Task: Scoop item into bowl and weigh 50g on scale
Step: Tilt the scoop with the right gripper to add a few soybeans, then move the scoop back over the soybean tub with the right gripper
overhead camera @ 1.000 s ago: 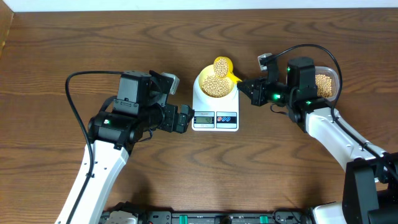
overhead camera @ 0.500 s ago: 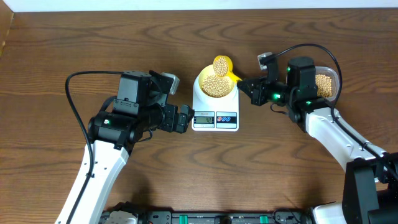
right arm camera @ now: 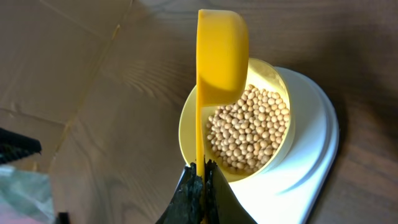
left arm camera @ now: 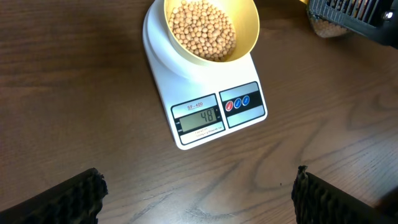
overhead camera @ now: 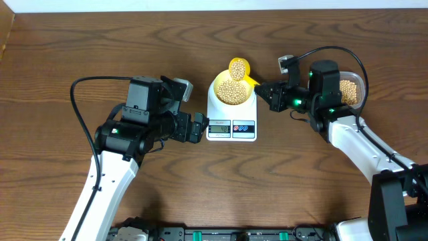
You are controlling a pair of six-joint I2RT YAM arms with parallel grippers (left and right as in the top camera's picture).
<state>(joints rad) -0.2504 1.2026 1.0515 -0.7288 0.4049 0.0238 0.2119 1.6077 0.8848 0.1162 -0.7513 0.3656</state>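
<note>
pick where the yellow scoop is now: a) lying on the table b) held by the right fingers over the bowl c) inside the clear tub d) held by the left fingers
b: the right fingers pinch the scoop by its handle, its cup above the bowl of beans on the scale.

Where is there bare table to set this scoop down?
Bare wood: the far strip behind the bowl, and the patch in front of the scale toward the near edge. Crowded: left gripper at the scale's left edge; right gripper, scoop and tub on its right.
</note>
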